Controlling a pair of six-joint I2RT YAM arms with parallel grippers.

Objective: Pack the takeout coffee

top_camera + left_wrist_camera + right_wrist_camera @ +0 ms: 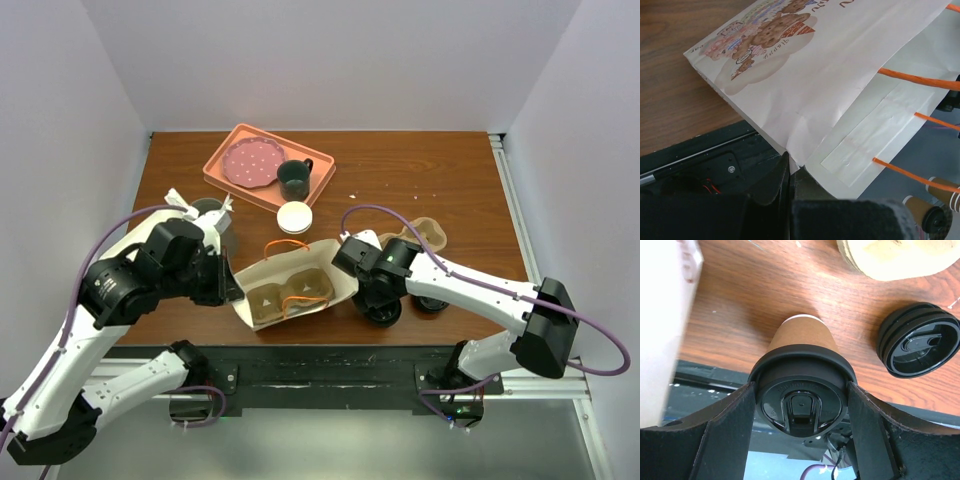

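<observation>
Lower centre, near the table (765,295) edge, the right gripper (802,412) clamps the takeout coffee (801,337) at its lid (790,362); probably light, crushable paper, so the stiff rim suits; the left gripper (790,162) pinches the bag (830,85) edge.

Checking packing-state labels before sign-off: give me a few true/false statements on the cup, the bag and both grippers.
1. The right gripper clamps the tan-brown paper cup at its black plastic lid. True.
2. That cup sits inside the white paper bag with orange handles. False: it is outside the bag, held by the right gripper.
3. The left gripper is shut on the bag's edge. True.
4. The dark green ceramic mug stands in the bag. False: it stands on the pink rectangular tray.
</observation>
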